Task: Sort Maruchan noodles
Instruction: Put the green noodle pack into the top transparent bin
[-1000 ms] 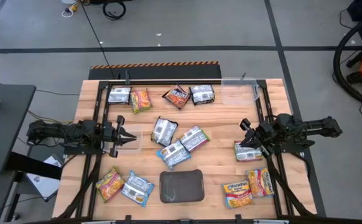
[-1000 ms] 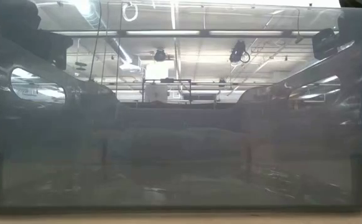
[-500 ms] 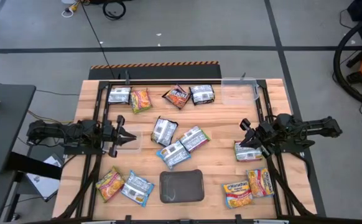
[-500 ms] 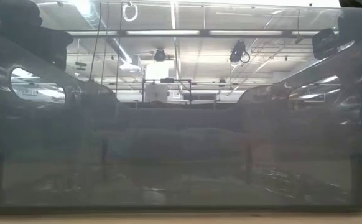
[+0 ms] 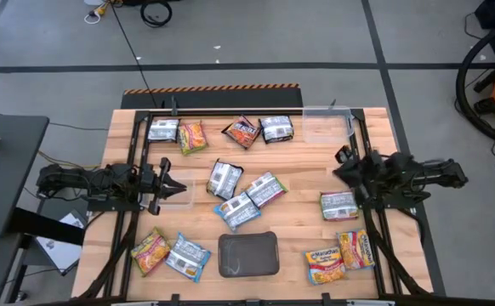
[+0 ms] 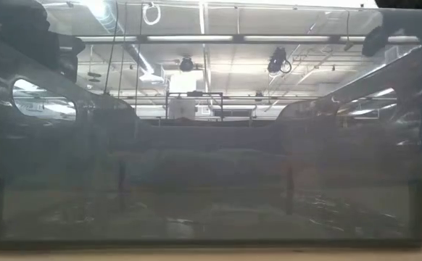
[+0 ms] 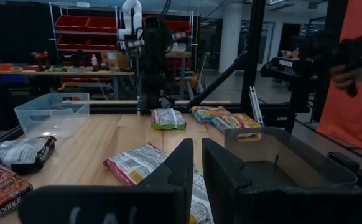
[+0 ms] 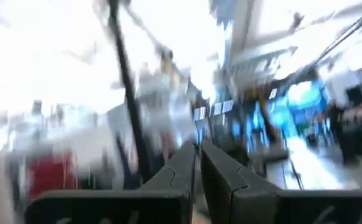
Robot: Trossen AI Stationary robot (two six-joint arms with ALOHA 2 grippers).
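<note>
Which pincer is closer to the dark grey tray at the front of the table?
Left, narrowly. The left pincer sits up-left of the dark grey tray; the right pincer hovers farther off, up-right of it.

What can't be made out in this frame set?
- Low view: the dark grey tray fills the picture and hides the whole tabletop and the packets.
- Right wrist view: motion blur smears everything beyond the right gripper; no packet shows.
- High view: flavour print on the Maruchan packets is too small to read.
- Left wrist view: the left gripper covers the nearest packets.
</note>
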